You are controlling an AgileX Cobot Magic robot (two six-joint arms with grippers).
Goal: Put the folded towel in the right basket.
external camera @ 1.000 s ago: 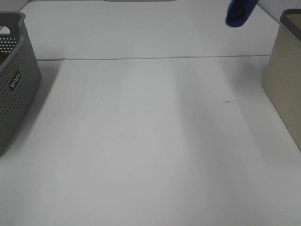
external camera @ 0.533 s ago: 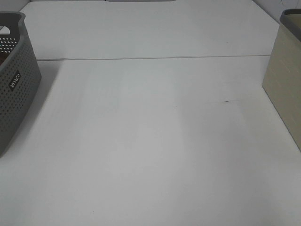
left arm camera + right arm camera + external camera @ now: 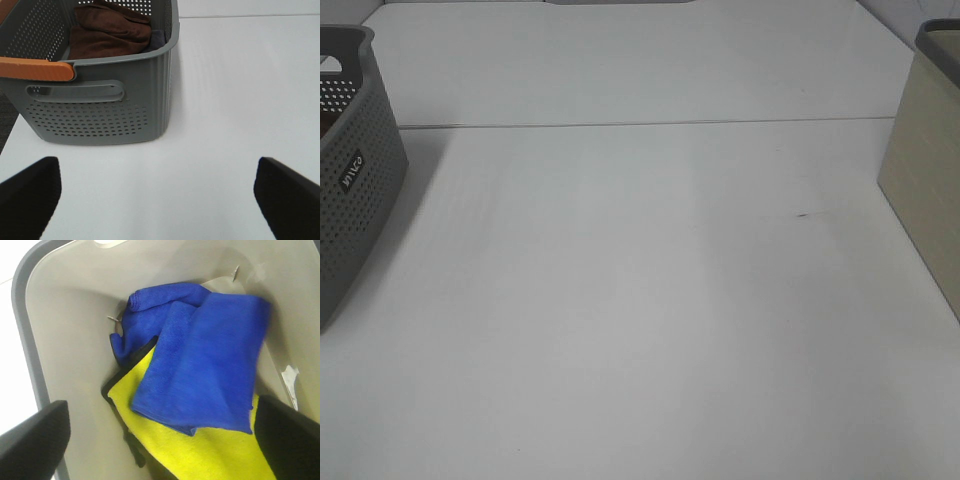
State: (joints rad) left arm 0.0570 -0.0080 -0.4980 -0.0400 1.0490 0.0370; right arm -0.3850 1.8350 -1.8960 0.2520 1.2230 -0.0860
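The right gripper [image 3: 161,445] is spread wide and holds nothing; it hangs over the beige right basket [image 3: 60,330]. The folded blue towel [image 3: 200,365] lies below it inside this basket, on a yellow cloth [image 3: 200,460]. The left gripper [image 3: 160,195] is also spread and empty, near the grey perforated basket [image 3: 100,110] with a brown cloth [image 3: 107,32]. This basket's small dark label [image 3: 351,170] has white letters that I cannot read surely.
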